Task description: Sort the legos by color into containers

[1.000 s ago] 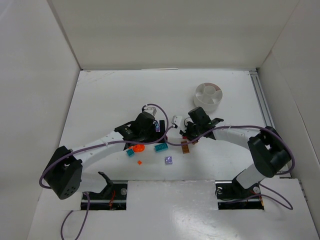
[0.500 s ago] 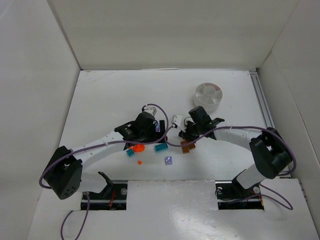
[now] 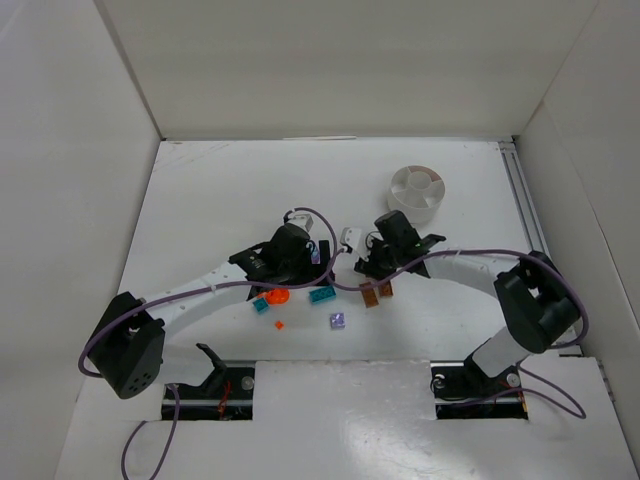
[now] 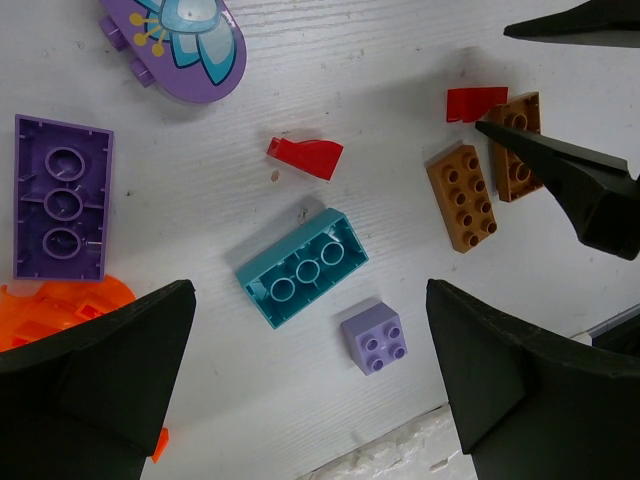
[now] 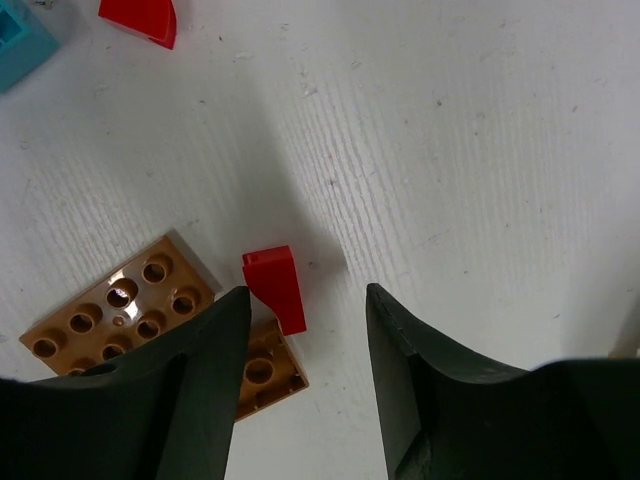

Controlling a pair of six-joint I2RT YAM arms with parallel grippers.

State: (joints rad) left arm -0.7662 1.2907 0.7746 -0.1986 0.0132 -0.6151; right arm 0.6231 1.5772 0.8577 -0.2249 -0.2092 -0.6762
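The small red wedge (image 5: 273, 285) is lying flat on the tabletop (image 5: 480, 150), touching the corner of one of the two brown bricks (image 5: 120, 305) that are sitting side by side next to it. Your right hand (image 5: 305, 292) is hovering low over that wedge with its fingers parted by a narrow gap. The wedge is sitting in that gap, close against one fingertip, and the hand is gripping nothing.

A little way off, a red slope piece (image 4: 305, 158), a teal brick (image 4: 303, 267) and a lavender square brick (image 4: 375, 338) are lying apart from one another, the teal one underside up and the lavender one studs up. Further along, a purple brick (image 4: 62, 197) is lying underside up, and a purple oval piece (image 4: 180, 45) printed with a pale flower is resting near it. An orange piece (image 4: 60, 310) is showing partly under one finger. Your left hand (image 4: 310, 288) is hanging above the teal brick, spread wide and carrying nothing.

The white dish (image 3: 400, 195) is standing well apart from all the bricks, toward the far right of the tabletop, beyond the right hand. You cannot tell from the top view whether its compartments are holding anything. The left arm (image 3: 200, 290) and right arm (image 3: 470, 268) are both reaching in toward the middle.
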